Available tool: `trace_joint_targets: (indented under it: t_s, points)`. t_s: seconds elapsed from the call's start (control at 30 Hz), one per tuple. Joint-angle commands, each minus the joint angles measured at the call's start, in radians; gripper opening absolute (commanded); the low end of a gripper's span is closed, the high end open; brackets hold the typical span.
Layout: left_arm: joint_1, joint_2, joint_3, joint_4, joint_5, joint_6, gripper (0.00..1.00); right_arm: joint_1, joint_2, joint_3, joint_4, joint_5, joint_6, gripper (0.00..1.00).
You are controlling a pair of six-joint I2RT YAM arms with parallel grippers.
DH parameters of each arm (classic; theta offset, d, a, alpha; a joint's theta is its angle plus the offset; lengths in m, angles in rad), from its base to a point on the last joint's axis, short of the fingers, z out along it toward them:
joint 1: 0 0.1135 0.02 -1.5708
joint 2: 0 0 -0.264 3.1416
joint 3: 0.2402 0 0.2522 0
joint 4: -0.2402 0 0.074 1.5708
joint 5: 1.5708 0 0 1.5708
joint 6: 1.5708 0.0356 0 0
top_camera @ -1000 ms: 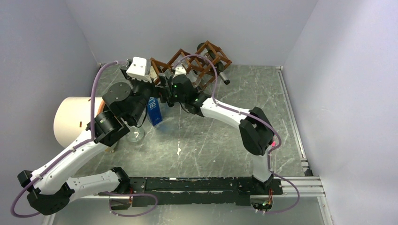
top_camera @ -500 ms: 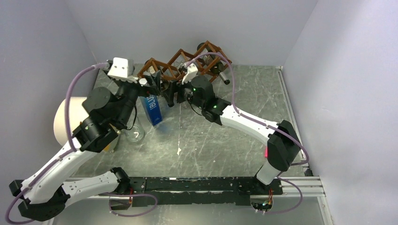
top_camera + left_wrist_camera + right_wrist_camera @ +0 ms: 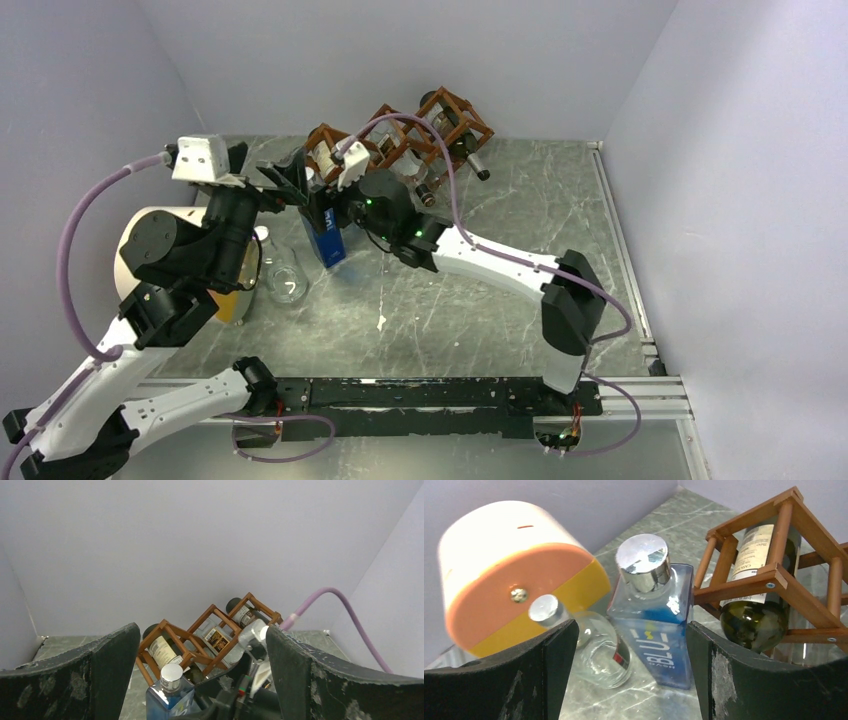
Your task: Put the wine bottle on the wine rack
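**Grey marble tabletop, lilac walls: wine bottle lying in rack, both end effectors empty**

Marble tabletop (image 3: 480,290) is carrying everything, and plain lilac walls (image 3: 400,50) are closing it in.

Left end effector (image 3: 201,630) is hovering with its fingers spread wide, gripping nothing. The wine rack (image 3: 212,625) is sitting straight ahead of it near the back wall, framed between the fingers. Its cells are turned as diamonds, stepping upward to the right. The wine bottle (image 3: 161,650) is lying in the lowest end cell, ahead and slightly left of centre; it has dark glass and a pale label. A second bottle (image 3: 218,639) is lying in the next cell. A third bottle (image 3: 240,612) is lying in the top cell, ahead and to the right.

Right end effector (image 3: 631,627) is standing open too, fingers well apart, touching nothing.
- **Dead ahead:** a blue bottle (image 3: 656,630) with a silver cap is standing upright on the tabletop.
- **Ahead-left:** a clear round bottle (image 3: 596,652) is standing just beside the blue one; contact is unclear. Beyond it a white cylinder (image 3: 499,555) with an orange-and-yellow end face is lying on its side.
- **Ahead-right:** the same end cell of the rack, with the wine bottle's base facing this end effector, clear of its right finger.

In the top view both wrists are crowding the rack end nearer the left arm.
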Motion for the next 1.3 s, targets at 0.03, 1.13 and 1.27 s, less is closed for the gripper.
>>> trace_joint_targets:
  t_s: [0.03,1.13,1.27]
  points:
    - [0.004,-0.029,-0.022,0.022,-0.047,0.015,1.00,0.012,0.105,0.114,-0.078,0.116,-0.060,0.82]
    - [0.004,-0.073,-0.018,-0.288,0.034,-0.229,1.00,0.051,-0.168,-0.133,-0.034,0.012,-0.144,0.34]
    - [0.004,-0.128,-0.069,-0.316,0.148,-0.289,1.00,0.053,-0.276,-0.210,-0.067,0.021,-0.110,0.32]
